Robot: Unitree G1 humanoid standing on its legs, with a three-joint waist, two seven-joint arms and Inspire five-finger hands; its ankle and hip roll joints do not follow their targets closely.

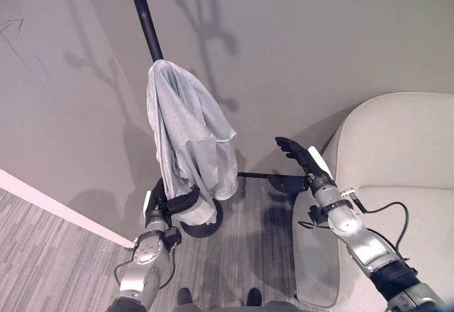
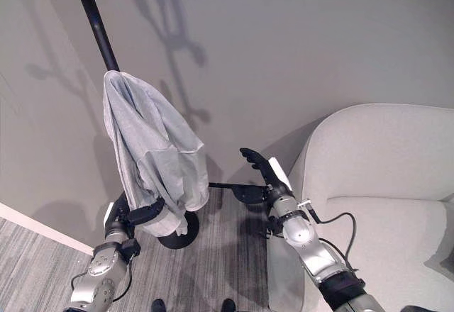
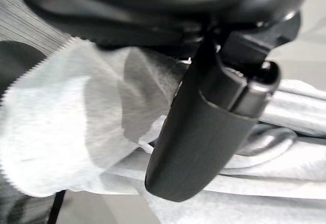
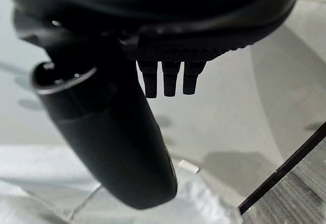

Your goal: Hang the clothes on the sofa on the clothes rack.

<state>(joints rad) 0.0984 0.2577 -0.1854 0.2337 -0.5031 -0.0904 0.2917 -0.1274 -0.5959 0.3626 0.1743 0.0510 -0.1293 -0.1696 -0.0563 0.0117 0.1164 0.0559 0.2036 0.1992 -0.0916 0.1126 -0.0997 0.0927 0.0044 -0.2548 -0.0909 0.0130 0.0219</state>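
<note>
Left hand: nearest to me, low by the hem of the grey garment; my fingers are opening at the lower cloth, and in the left wrist view my thumb lies across the folds, but I am letting go of it.
Grey garment: draped over the clothes rack from just below the upper pole, hanging down along it almost to the round base; it hangs loose by my left hand.
Clothes rack: black pole, standing against the wall on the carpeted floor, just beside the sofa.
Right hand: raised between rack and sofa, fingers straight and apart from the cloth, holding nothing; I judge it is kept clear of the hanging.
Sofa: pale seat looks bare of clothes where I can see it.
Stage: hanging looks nearly done; letting go with my left is under way.
</note>
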